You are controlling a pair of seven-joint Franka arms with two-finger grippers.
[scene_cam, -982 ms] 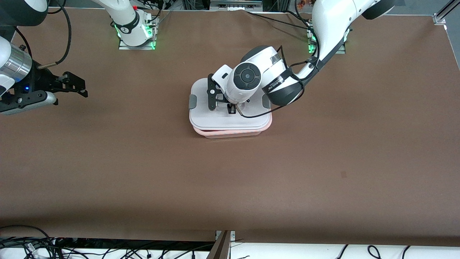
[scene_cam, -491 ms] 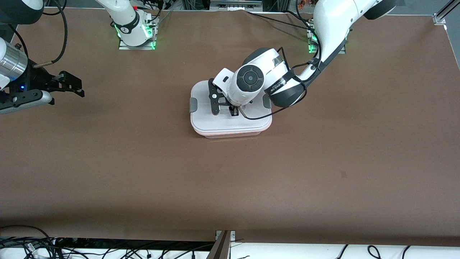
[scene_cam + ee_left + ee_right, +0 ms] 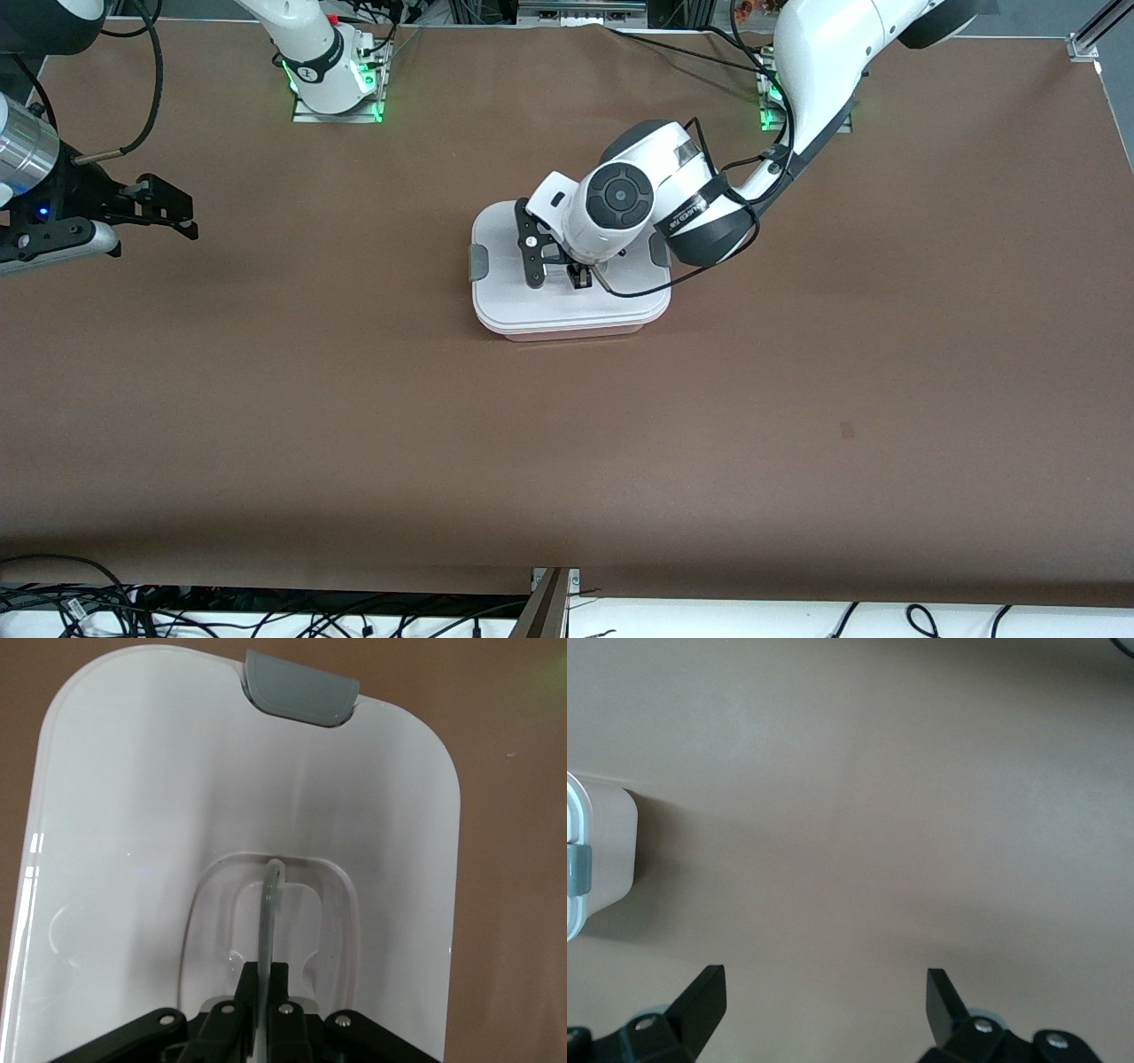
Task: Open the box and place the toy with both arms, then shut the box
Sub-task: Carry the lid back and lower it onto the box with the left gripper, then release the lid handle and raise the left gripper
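Two grey side clips mark the ends of the rounded-rectangular translucent pinkish box point(image 3: 569, 330), whose long axis runs between the arms' ends of the brown table point(image 3: 797, 399). Its white plastic lid point(image 3: 505, 301) covers it, hiding any contents. The left gripper point(image 3: 578, 276) pinches the lid's clear upright handle point(image 3: 270, 904). The right gripper point(image 3: 168, 213), fingers spread, waits over the table's right-arm end.

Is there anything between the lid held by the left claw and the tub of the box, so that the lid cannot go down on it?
Nothing visible stands between them. The left claw is shut on the lid's handle, and the lid sits over the tub. The toy is not in view. The right claw waits, open, toward its end of the table.
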